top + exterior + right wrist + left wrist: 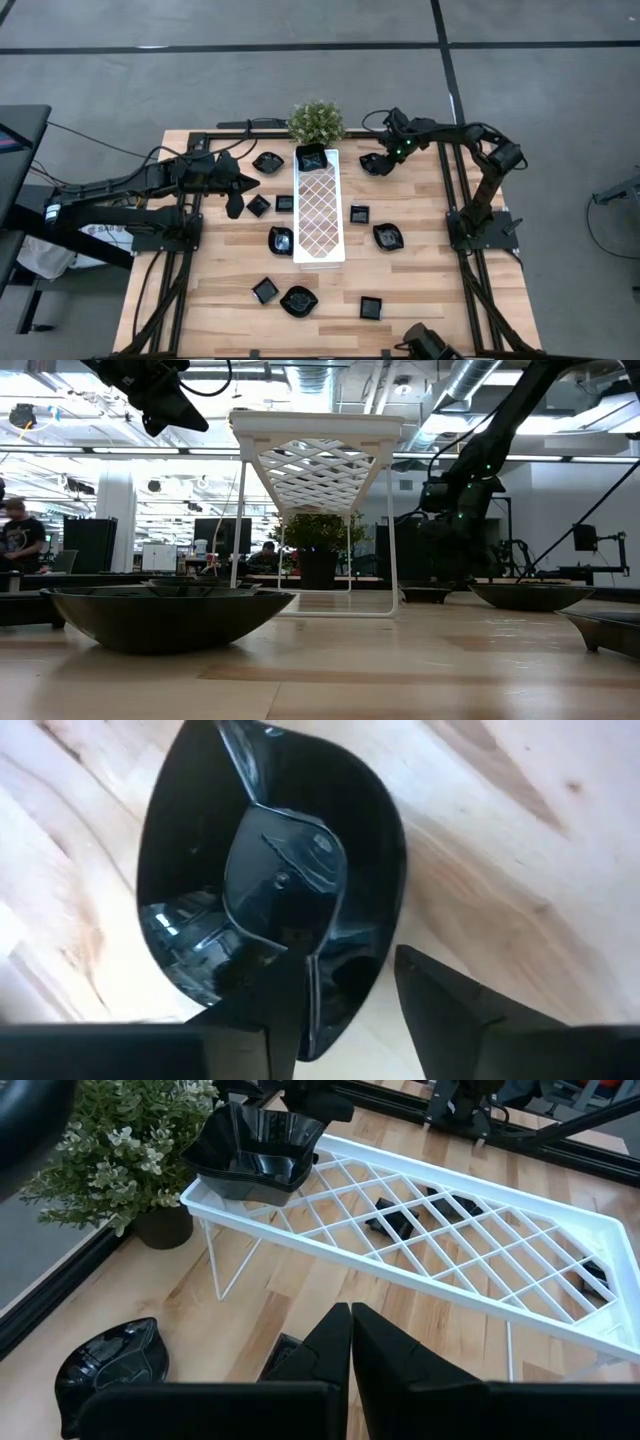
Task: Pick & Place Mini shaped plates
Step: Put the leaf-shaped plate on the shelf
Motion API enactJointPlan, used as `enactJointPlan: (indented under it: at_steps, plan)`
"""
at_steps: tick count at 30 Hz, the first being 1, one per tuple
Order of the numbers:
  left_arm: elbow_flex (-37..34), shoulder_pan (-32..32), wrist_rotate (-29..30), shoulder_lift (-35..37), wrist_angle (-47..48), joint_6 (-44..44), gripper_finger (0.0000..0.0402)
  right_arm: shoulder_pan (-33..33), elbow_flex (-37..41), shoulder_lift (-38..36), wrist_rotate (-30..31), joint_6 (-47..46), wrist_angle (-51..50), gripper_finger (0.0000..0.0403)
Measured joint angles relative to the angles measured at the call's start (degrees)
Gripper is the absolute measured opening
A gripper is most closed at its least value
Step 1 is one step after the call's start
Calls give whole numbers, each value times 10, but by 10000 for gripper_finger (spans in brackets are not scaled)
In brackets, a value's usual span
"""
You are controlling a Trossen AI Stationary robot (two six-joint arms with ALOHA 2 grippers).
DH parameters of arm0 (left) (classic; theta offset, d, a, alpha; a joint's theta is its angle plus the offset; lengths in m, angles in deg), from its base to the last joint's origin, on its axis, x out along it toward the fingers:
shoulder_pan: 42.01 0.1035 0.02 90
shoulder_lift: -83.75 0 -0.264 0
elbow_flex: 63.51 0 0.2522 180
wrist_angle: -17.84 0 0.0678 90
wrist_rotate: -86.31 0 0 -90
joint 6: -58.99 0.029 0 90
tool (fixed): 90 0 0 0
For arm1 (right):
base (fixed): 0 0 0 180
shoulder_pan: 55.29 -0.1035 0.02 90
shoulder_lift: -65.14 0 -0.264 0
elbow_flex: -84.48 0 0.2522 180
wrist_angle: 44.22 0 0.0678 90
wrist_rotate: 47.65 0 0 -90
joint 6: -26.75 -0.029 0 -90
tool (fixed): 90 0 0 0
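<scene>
From table-top height, the pale wooden worktop [330, 670] runs away in long planks, and 1 shallow black dish [165, 615] sits closest, with more dish rims at the right edge. In the overhead view the mini shaped plates [298, 300] lie scattered on the wood on both sides of the white lattice tray [319, 207], which stands raised on thin wire legs down the middle of the worktop. 1 deep black plate [312, 157] rests on the tray's far end, just in front of a small potted plant [316, 122] at the far edge.

The left end effector [237, 203] hangs above the worktop left of the tray, near a small square plate [259, 206]; its fingers [340, 1345] are pressed together and hold nothing.

The right end effector [384, 160] is down at the far right part of the worktop, over a rounded, pointed plate [270, 885]. Its fingers [275, 1005] are parted and straddle the plate's rim, 1 inside the bowl and 1 outside; whether they grip it yet cannot be told.

Beyond the worktop, the overhead view shows a grey floor [300, 25] crossed by dark lines. The low view shows a large bright hall with ceiling ducts [470, 380], monitors, and a person [18, 535] at the far left.
</scene>
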State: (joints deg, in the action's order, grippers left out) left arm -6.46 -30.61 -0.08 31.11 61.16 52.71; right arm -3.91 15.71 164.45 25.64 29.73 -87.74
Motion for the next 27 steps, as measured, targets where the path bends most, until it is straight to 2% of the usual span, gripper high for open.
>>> enactJointPlan:
  at_steps: [16, 27]
  plan:
    - [0, 0, 0, 0, 0, 4, 14, -4, 0, -2, -2, -32, 1, 7]
    - [0, 0, 0, 0, 2, 5, 14, -3, -41, -30, -13, -45, -52, 4]
